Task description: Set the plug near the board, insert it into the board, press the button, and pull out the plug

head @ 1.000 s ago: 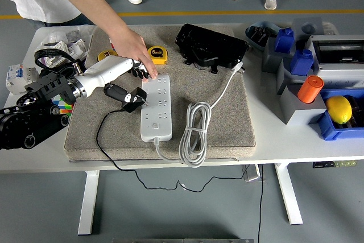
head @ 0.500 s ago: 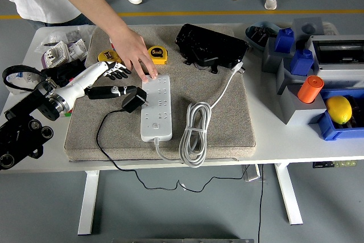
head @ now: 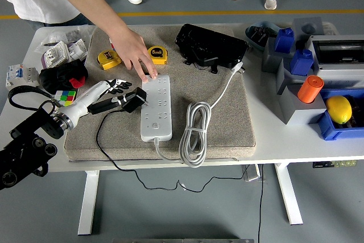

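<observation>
— Grey floor with a yellow line lies behind a white table (head: 318, 146); on it we record a beige mat (head: 222, 123) carrying a white power strip (head: 156, 108) with its coiled cord (head: 193, 132).

— Noted; and the plug?

— We find the black plug (head: 135, 99) against the strip's left edge, its black cable (head: 105, 140) trailing toward the table's near edge; whether its pins are seated we cannot tell.

— The robot's left hand?

— We see the left hand (head: 114, 92) just left of the plug, fingers stretched toward it; grasp or mere contact we cannot tell; a person's hand (head: 133, 52) presses on the strip's far end beside two yellow tape measures (head: 158, 54).
</observation>
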`<act>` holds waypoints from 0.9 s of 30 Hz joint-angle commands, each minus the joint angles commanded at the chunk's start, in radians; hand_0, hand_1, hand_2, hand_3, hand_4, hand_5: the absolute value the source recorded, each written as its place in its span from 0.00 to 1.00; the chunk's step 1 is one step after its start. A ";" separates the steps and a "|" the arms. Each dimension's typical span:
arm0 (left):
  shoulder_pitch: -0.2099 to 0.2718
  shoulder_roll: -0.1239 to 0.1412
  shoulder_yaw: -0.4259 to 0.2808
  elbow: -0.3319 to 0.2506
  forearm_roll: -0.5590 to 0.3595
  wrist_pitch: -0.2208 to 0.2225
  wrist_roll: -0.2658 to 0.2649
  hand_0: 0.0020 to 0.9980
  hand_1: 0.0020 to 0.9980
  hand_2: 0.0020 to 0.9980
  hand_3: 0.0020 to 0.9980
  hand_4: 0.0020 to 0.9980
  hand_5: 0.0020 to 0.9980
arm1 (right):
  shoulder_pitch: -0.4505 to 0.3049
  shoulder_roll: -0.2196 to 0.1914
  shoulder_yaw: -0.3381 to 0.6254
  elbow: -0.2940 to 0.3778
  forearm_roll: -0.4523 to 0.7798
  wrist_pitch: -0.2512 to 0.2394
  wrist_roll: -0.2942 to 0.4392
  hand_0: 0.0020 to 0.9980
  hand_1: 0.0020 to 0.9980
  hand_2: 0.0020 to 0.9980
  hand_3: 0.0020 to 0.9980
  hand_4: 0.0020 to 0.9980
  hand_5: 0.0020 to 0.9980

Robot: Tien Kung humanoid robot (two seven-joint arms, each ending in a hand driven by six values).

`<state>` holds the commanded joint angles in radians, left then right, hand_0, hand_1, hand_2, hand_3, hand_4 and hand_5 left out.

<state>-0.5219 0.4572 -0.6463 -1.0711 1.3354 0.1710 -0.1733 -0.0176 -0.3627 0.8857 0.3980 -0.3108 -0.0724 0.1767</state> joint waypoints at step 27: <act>0.001 -0.006 0.047 -0.049 0.036 0.012 -0.004 0.77 0.79 0.78 0.78 1.00 1.00 | 0.000 0.002 0.006 0.000 0.000 -0.004 0.007 0.72 0.72 0.71 0.60 1.00 0.62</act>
<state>-0.5214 0.4509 -0.5992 -1.1199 1.3714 0.1830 -0.1777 -0.0180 -0.3603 0.8919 0.3979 -0.3105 -0.0762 0.1834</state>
